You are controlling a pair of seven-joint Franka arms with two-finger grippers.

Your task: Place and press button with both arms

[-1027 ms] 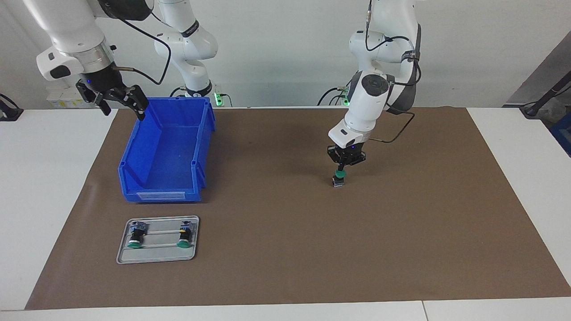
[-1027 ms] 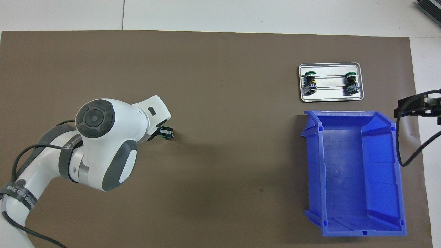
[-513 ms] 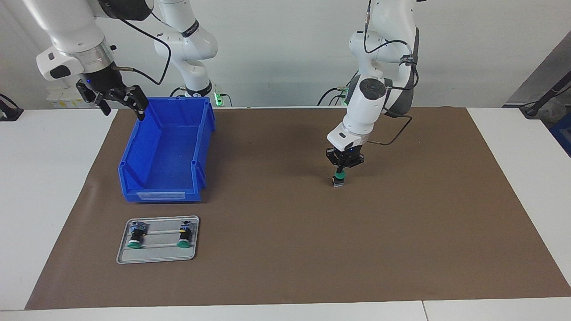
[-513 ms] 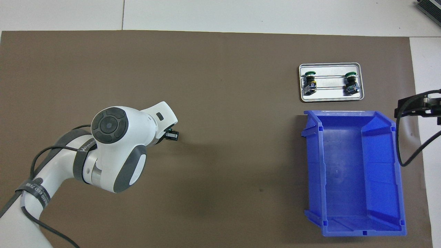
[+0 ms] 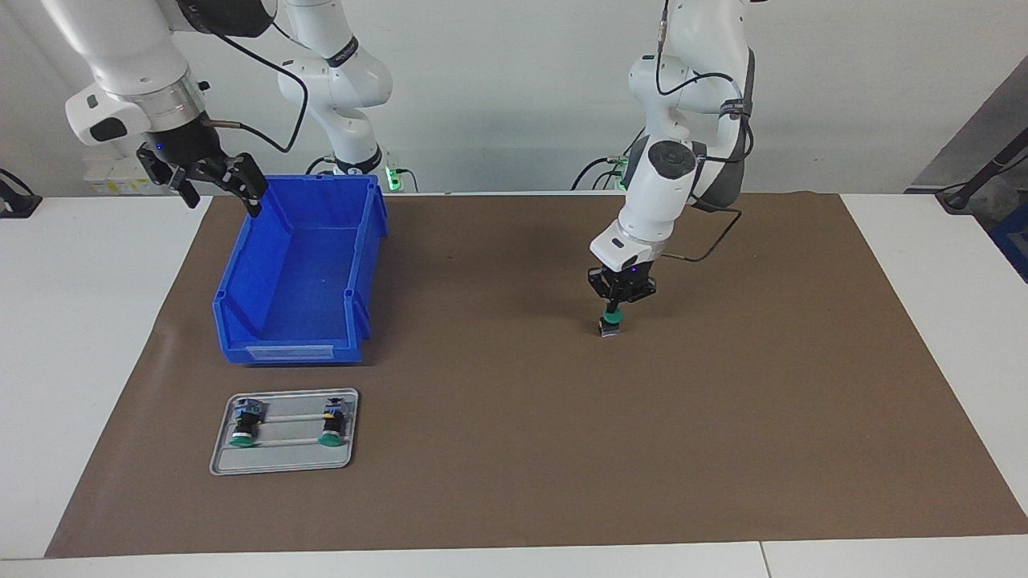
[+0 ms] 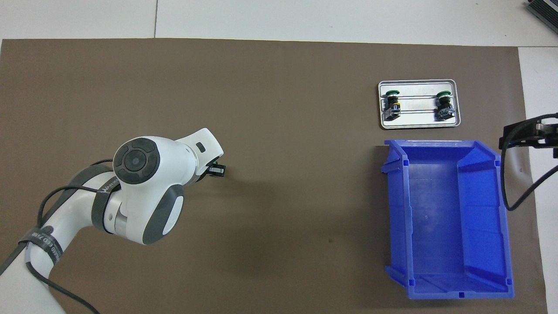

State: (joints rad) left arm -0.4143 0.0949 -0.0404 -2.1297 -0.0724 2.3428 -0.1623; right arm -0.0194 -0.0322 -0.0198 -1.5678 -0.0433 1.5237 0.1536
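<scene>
Since the earlier frame, almost nothing is seen to have moved. One button (image 5: 611,323) stands upright on the brown mat (image 5: 723,417), at its centre, with the left gripper (image 5: 613,307) pressed on its green cap, fingertips shut. Two more buttons lie in one metal tray (image 5: 281,461) at eight o'clock. One blue bin (image 5: 241,305) sits at ten o'clock, the right gripper (image 5: 217,189) held open, empty, above its rim.

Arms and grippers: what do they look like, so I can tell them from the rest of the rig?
Both arms are glossy white, rounded segments with dark grey round joint caps and grey bands. The left arm trails black cables; its dark straps carry light lettering. The left gripper and right gripper are black, each showing a small blue light.
</scene>
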